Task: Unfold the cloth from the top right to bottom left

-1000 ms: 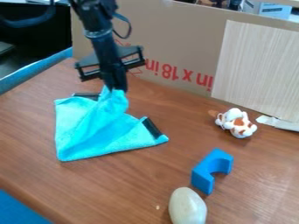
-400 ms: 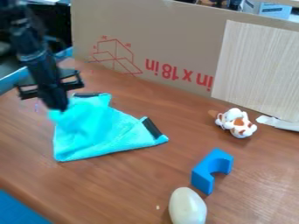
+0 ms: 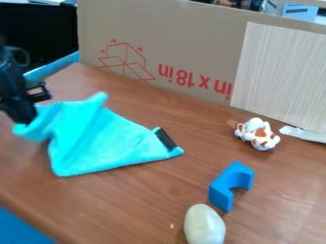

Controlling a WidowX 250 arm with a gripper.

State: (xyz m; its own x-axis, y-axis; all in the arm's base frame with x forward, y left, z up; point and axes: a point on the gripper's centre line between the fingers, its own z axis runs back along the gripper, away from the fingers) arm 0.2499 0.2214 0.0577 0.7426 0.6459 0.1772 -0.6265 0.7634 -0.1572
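Left of the blue block [image 3: 219,190] in the view, my gripper [image 3: 25,119] pinches one corner of the rumpled turquoise cloth [image 3: 105,143], which lies between gripper and block. A pale egg-shaped thing [image 3: 204,225] sits near the block's front.

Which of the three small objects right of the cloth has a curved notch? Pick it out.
The blue block: a curved notch opens in its side, while the spotted toy and the smooth, egg-shaped object have none.
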